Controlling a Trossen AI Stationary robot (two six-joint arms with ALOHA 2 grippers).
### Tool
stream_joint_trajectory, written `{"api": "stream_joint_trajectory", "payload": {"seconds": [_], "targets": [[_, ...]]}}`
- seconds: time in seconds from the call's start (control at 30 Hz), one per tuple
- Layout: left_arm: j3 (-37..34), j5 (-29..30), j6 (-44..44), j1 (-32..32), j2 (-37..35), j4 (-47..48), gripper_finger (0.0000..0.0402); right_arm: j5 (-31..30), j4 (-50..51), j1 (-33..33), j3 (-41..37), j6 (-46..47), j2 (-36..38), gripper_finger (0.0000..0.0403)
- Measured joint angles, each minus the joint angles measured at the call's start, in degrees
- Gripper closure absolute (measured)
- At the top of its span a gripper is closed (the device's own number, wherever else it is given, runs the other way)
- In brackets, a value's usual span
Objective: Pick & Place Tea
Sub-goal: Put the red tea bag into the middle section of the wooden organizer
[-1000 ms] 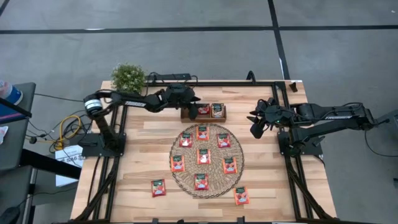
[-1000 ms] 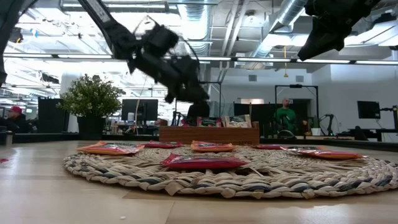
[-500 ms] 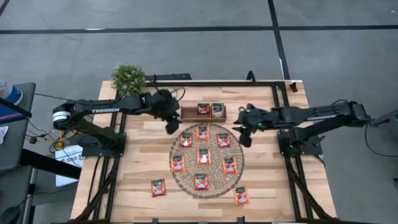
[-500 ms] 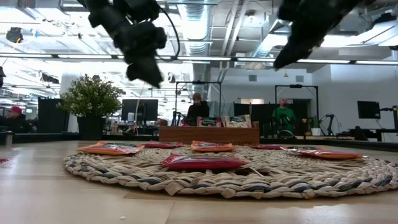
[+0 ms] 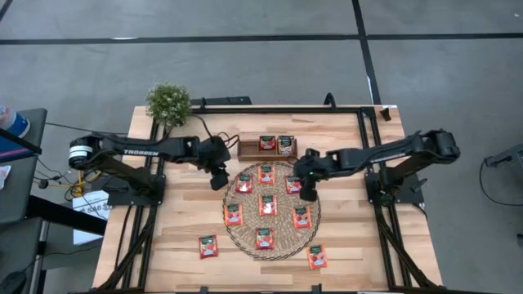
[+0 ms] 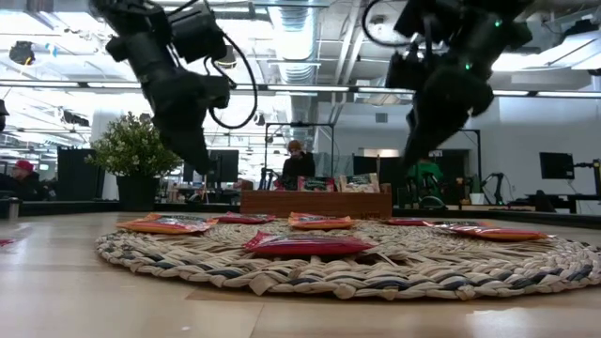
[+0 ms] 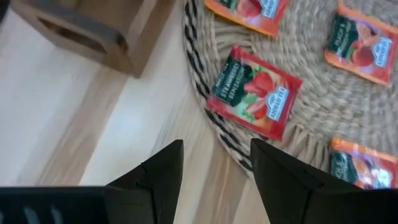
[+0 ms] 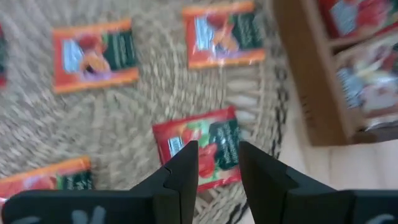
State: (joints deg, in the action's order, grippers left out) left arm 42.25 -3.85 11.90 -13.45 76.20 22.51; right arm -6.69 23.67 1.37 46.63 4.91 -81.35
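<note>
Both arms had moved from their earlier positions and now stood at the round woven mat. The left gripper, which a second before had been at the wooden compartment tray, had swung away from it and hovered just off the mat's left rim, fingers partly open and empty. In the left wrist view its fingers framed bare table beside a red strawberry sachet lying at the mat's edge. The right gripper, earlier parked well to the right of the mat, had travelled inward and hung above the mat's upper right part, fingers narrowly parted and holding nothing; a red sachet lay directly ahead of them in the right wrist view. The tea sachets remained distributed as follows: two standing in the tray, seven flat on the mat, and two on the bare table in front of the mat. The low view showed both grippers raised clear of the mat. In judgement, the right arm was lining up its next pick, with a descent and closure on a sachet not yet begun.
</note>
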Motion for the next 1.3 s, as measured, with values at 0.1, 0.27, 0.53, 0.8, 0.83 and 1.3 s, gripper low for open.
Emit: {"api": "stream_joint_trajectory", "payload": {"seconds": [0.1,0.27,0.53,0.8,0.83,1.3], "targets": [[-2.76,0.03,1.50,-0.02,-0.21,-4.77,0.0223,0.36,0.00,-0.01,0.00,0.00,-2.59,0.0295],[-6.09,0.02,2.67,0.00,-2.87,-11.62,0.0223,0.44,0.52,-0.73,0.00,-0.31,-5.93,0.0294],[-10.08,4.34,3.56,0.00,-14.81,-14.89,0.0223,0.75,1.79,-4.79,0.04,-0.45,-7.06,0.0293],[-16.21,6.22,6.48,0.00,-28.67,-14.94,0.0223,4.25,3.71,-6.99,0.07,-3.85,-7.05,0.0293],[-16.99,6.42,7.06,0.00,-30.04,-14.96,0.0223,3.89,3.71,-6.99,0.07,-3.87,-7.05,0.0293],[-21.02,11.67,8.65,-0.02,-37.81,-14.62,0.0223,3.75,3.54,-6.73,3.67,-4.90,-14.38,0.0293]]}}
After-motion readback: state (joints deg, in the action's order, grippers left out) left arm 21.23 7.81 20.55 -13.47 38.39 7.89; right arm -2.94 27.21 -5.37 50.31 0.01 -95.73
